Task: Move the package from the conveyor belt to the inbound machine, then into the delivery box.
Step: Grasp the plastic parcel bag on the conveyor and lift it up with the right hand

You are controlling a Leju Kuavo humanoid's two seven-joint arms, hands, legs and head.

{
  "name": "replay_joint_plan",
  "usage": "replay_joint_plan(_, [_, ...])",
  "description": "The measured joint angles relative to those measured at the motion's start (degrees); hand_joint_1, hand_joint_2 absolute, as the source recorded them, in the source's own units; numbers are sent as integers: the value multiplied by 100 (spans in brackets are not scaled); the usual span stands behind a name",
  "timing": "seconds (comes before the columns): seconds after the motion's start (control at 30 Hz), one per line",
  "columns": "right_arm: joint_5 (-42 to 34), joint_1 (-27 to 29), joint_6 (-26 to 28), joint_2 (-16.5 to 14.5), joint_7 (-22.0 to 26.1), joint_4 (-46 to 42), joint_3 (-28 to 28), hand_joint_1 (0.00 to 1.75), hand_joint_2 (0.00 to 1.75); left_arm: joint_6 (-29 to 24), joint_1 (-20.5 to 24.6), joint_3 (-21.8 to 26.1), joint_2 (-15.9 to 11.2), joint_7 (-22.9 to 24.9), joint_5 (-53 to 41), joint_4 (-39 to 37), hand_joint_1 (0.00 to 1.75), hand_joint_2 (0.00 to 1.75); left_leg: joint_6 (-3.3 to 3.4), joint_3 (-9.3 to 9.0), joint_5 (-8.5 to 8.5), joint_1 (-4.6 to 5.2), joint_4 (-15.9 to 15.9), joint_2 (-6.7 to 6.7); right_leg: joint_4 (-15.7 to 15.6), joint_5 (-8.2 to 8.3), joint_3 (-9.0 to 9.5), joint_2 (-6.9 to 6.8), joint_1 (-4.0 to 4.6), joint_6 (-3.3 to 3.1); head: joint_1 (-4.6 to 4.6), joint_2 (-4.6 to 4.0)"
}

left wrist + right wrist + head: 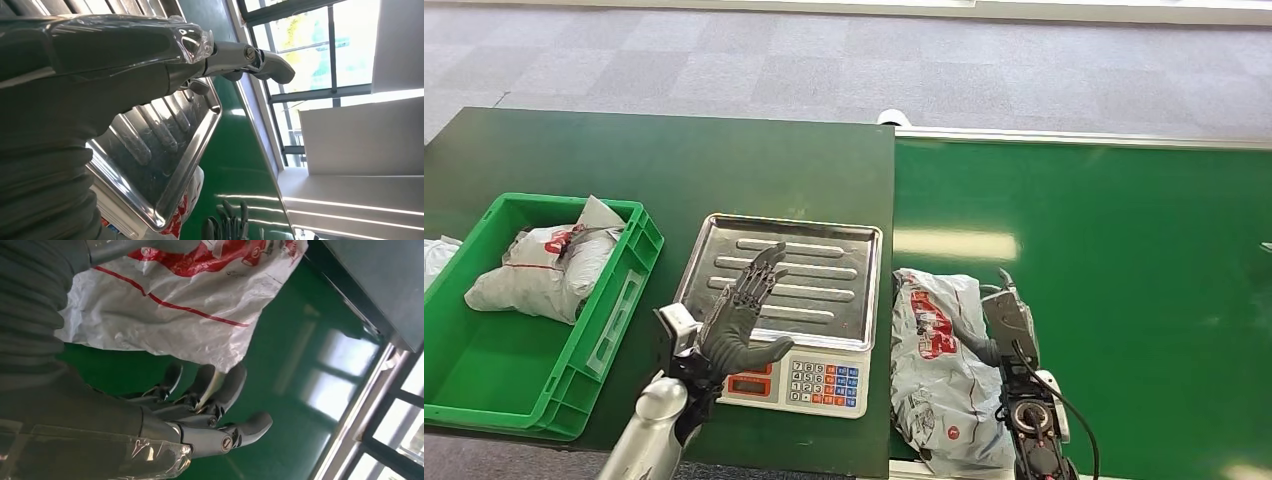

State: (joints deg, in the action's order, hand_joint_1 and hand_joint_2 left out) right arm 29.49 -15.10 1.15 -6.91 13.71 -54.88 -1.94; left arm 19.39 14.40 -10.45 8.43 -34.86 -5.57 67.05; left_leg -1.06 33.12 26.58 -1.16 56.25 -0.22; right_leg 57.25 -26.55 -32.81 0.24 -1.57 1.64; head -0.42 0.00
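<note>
**Hands apart, package on the belt**

Left hand [742,318] hovers over the near edge of the ribbed steel weighing tray [824,262] of the white electronic scale [809,384], its fingers spread and straight, pointing away from the robot, holding nothing. The left wrist view shows the same tray [165,165] beneath the hand [220,55], with the fingers stretched out past its rim.

The right hand [1004,325] sits at the right side of the grey plastic mail package with red print [939,375], which lies crumpled on the bright green conveyor belt [1124,280], just beside the scale. In the right wrist view the fingers [225,385] are apart and slightly curled, next to the package's edge [190,320]; whether they touch the plastic cannot be told, and the hand grips nothing.

On the dark green surface [674,160], left of the scale, stands a green plastic crate [629,300]. Inside it, against its far wall, rests another grey bagged parcel with red markings [544,270]. Grey carpet tiles [824,60] cover the floor beyond the surface.
</note>
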Motion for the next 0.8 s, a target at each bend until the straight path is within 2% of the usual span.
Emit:
replay_joint_plan(0.33, [337, -402, -29, 20, -375, 1481, 64, 0, 175, 30, 79, -8, 60, 91, -9, -14, 0, 175, 0, 0, 0, 0, 0, 0, 0, 0, -2, 0, 0, 0, -1, 0])
replay_joint_plan(0.43, [390, -594, -260, 37, -391, 1903, 65, 0, 175, 30, 120, -16, 73, 98, -4, -54, 0, 175, 0, -7, 1, 0, 0, 11, -1, 0, 1, 6, 0, 0, 0, 0])
replay_joint_plan(0.53, [451, -808, -715, 67, -348, 2221, 78, 0, 175, 32, 171, -35, 78, 98, 9, -104, 0, 175, -4, -35, 8, -1, 0, 46, -2, 2, 16, 36, 1, -3, 2, 0])
replay_joint_plan(0.67, [611, -1043, -1160, 112, -320, 2593, 185, 23, 175, 15, 235, -76, 97, 98, 31, -163, 0, 175, -18, -85, 25, -4, -3, 88, -4, 7, 47, 83, 3, -12, 2, 0])
replay_joint_plan(0.73, [628, -1112, -1188, 120, -300, 2717, 231, 23, 175, -12, 249, -88, 105, 98, 35, -172, 0, 175, -19, -103, 27, -7, -4, 96, -4, 8, 60, 92, 6, -13, 1, 0])
replay_joint_plan(0.8, [629, -1161, -1185, 121, -291, 2809, 256, 99, 175, -31, 250, -93, 106, 98, 35, -172, 0, 175, -19, -114, 27, -12, -4, 97, -4, 9, 69, 94, 11, -14, 1, 0])
